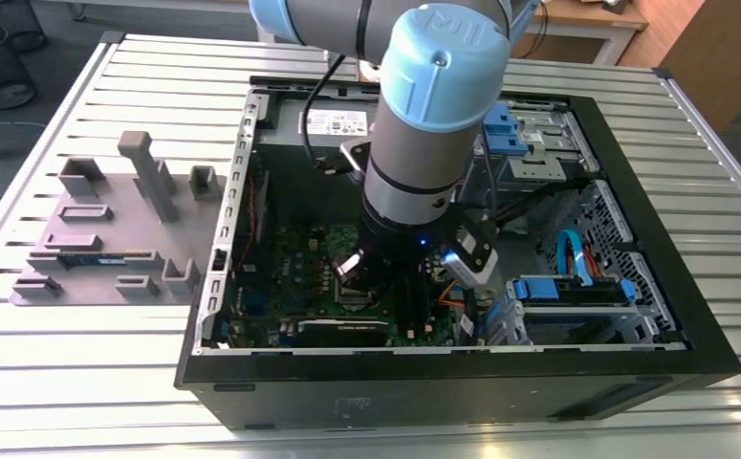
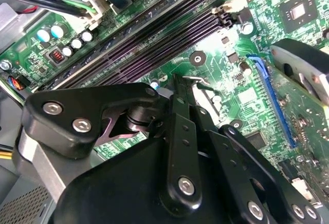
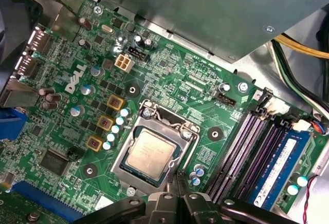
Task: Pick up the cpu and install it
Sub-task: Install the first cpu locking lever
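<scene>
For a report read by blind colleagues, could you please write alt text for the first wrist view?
The cpu, a square silvery chip, sits inside the metal-framed socket of a green motherboard. Dark memory slots run beside the socket, one holding a blue memory stick. The black gripper hangs close to the socket's edge.

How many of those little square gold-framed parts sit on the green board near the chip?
3, in the first wrist view: gold square, gold square and gold square, in a slanting row beside the socket holding the cpu. Others may be hidden.
</scene>
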Controlling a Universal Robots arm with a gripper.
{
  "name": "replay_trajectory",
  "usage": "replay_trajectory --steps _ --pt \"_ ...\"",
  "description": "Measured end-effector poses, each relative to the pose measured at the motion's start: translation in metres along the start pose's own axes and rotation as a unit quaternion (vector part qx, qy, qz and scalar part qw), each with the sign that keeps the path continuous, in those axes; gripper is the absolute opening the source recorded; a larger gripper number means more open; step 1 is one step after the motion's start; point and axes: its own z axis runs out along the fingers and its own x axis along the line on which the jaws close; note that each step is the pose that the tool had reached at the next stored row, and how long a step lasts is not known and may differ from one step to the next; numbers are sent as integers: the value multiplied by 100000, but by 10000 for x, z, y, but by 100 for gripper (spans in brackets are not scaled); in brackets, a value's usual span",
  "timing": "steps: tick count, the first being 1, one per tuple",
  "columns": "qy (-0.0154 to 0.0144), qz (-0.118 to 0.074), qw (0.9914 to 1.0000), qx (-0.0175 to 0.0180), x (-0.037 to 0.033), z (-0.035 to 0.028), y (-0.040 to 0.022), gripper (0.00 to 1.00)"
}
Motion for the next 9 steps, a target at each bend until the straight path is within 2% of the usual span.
replay_trajectory --steps 9 --pt "16 -4 100000 80 -33 38 -17 11"
